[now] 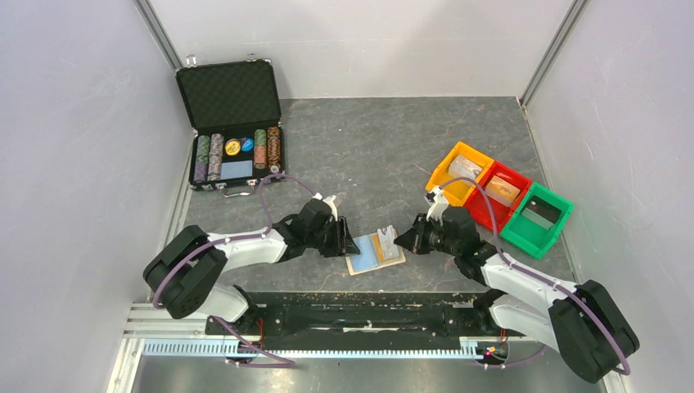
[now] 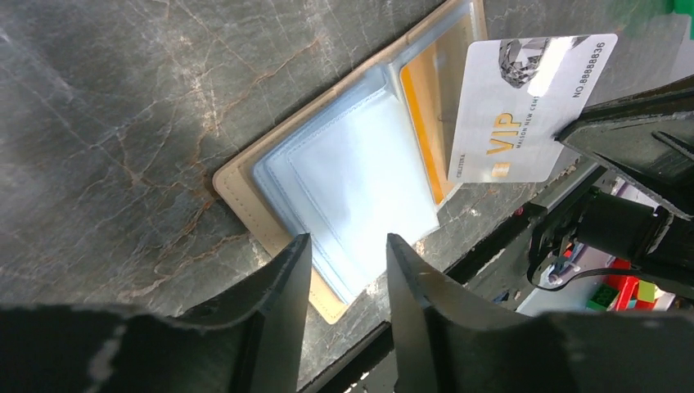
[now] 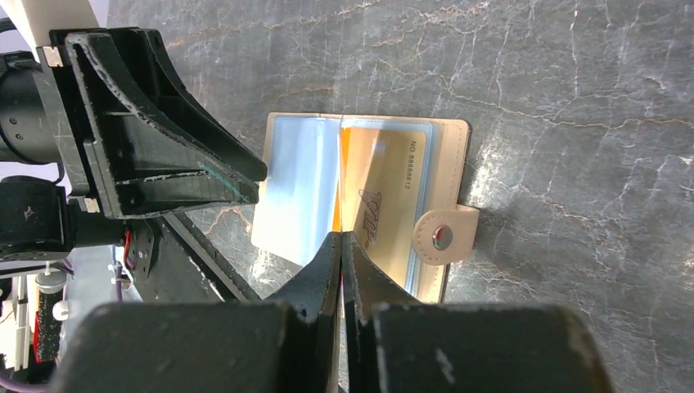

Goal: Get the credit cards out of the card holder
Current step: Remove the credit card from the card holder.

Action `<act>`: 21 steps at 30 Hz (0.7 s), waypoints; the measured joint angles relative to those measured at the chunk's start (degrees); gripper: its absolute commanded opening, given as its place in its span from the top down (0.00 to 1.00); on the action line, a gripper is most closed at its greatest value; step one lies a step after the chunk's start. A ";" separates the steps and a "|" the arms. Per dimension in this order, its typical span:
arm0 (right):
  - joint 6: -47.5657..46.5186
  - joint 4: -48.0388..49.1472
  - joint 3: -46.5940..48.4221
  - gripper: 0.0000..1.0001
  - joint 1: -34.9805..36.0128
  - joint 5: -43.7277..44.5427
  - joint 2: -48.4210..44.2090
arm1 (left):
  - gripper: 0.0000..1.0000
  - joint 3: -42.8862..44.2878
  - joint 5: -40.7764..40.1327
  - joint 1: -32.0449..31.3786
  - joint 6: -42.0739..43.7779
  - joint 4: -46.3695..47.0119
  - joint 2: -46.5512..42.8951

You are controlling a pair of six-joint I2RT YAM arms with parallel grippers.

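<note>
The tan card holder (image 1: 370, 257) lies open near the table's front edge, its light blue lining up (image 2: 360, 180). My left gripper (image 2: 348, 239) is open, with its fingertips down at the holder's left half (image 3: 299, 176). My right gripper (image 3: 340, 235) is shut on a pale white credit card (image 2: 524, 106) with gold VIP print. It holds the card lifted above the holder's right half, and the card is edge-on in the right wrist view. A gold-orange card (image 3: 393, 188) sits in the holder's right pocket beside the tan snap tab (image 3: 444, 235).
An open black chip case (image 1: 232, 123) with poker chips stands at the back left. Orange (image 1: 460, 172), red (image 1: 501, 190) and green (image 1: 536, 219) bins sit at the right. The black base rail (image 1: 360, 307) runs just in front of the holder.
</note>
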 measured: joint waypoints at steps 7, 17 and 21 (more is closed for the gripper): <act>0.09 -1.64 0.35 1.00 -0.09 0.42 -3.19 | 0.31 3.63 -0.04 0.00 0.24 -6.34 -4.72; 4.11 2.25 0.90 1.00 -0.09 -2.01 -7.37 | 0.24 5.99 1.53 0.00 0.26 -8.22 -9.14; 8.66 9.81 -0.26 1.00 -0.09 -5.33 -8.02 | 0.21 5.99 3.30 0.00 0.22 -8.13 -10.23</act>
